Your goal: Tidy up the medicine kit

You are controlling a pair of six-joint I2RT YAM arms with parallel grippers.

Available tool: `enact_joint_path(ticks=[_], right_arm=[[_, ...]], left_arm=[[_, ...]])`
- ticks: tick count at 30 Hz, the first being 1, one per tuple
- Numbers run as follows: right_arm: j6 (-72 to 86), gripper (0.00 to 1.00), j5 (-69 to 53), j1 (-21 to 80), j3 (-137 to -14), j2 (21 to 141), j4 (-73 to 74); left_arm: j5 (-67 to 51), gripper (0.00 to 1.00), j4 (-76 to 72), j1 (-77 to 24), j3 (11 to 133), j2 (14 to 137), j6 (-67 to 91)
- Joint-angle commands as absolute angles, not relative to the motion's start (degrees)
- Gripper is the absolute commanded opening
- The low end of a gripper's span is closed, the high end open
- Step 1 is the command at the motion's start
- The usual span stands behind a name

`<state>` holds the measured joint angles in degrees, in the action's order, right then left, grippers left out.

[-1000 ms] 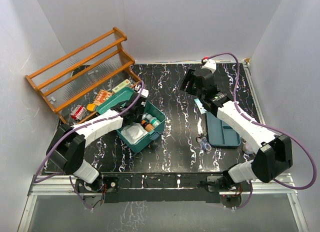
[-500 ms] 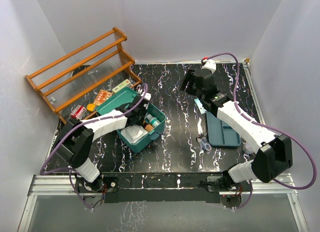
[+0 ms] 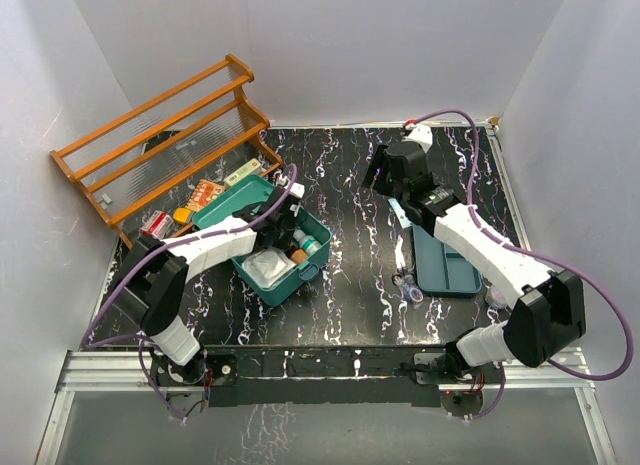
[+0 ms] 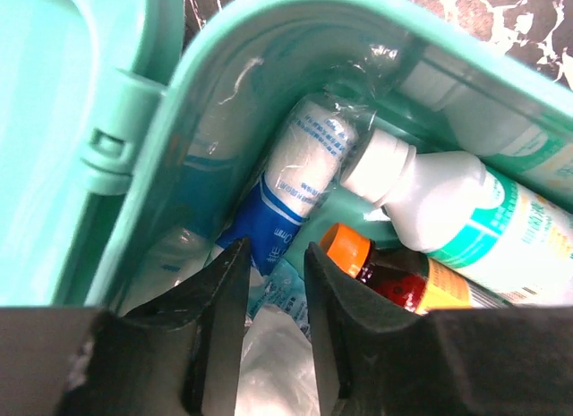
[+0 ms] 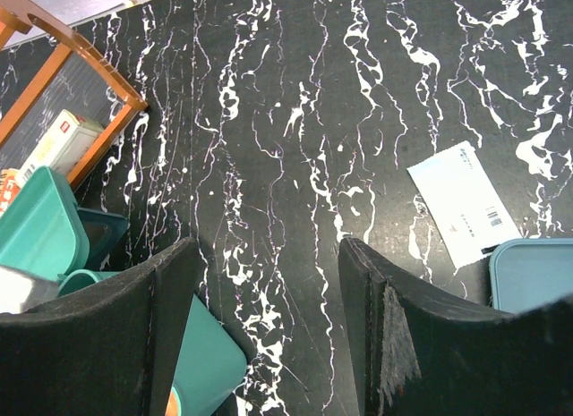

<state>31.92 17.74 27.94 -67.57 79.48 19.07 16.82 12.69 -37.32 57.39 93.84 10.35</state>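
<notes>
A black marbled table [image 3: 350, 285] carries the open medicine kit [image 3: 292, 290] left of centre. The left gripper [image 4: 276, 252], jaws pinched nearly together and empty, dips inside it above a wrapped bandage roll [image 4: 304, 165]. Farther back, the right gripper [image 5: 269, 264] hangs spread wide over the tabletop.

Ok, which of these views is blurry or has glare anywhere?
Left wrist: the left hand near the lens is dark and slightly soft, and the wrapped roll inside the medicine kit has shiny highlights. Right wrist: the table is sharp. Top external: even light, no strong glare.
</notes>
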Motion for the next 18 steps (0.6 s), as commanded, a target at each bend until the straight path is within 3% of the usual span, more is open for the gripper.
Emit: enact_joint_path(ticks=[1, 6, 11, 14, 15, 16, 18], right_arm=[[32.5, 0.62, 21.4, 27.5, -66.7, 76.2, 18.5], [33.5, 0.63, 23.8, 26.5, -64.7, 75.0, 21.8], [34.7, 0.65, 22.7, 23.6, -62.0, 74.7, 26.5], [35.8, 0.66, 20.6, 21.0, -61.1, 75.9, 31.6], [36.3, 0.66, 20.5, 20.4, -61.1, 76.4, 33.7], [37.0, 0.66, 21.0, 20.0, -61.0, 76.9, 36.0], [37.2, 0.65, 20.7, 19.1, -59.8, 77.6, 38.5]], left_arm=[[17.3, 0.33, 16.4, -37.4, 61.4, 87.5, 11.3], [17.8, 0.4, 17.5, -37.4, 63.3, 81.4, 11.4], [18.6, 0.55, 17.4, -36.8, 64.7, 75.0, 11.2], [16.3, 0.72, 17.7, -35.6, 66.4, 73.2, 10.4], [15.9, 0.8, 17.7, -35.4, 66.8, 72.8, 9.9], [15.4, 0.94, 17.6, -35.2, 67.1, 72.5, 9.4], [14.8, 0.99, 17.4, -34.7, 67.6, 72.1, 9.2]])
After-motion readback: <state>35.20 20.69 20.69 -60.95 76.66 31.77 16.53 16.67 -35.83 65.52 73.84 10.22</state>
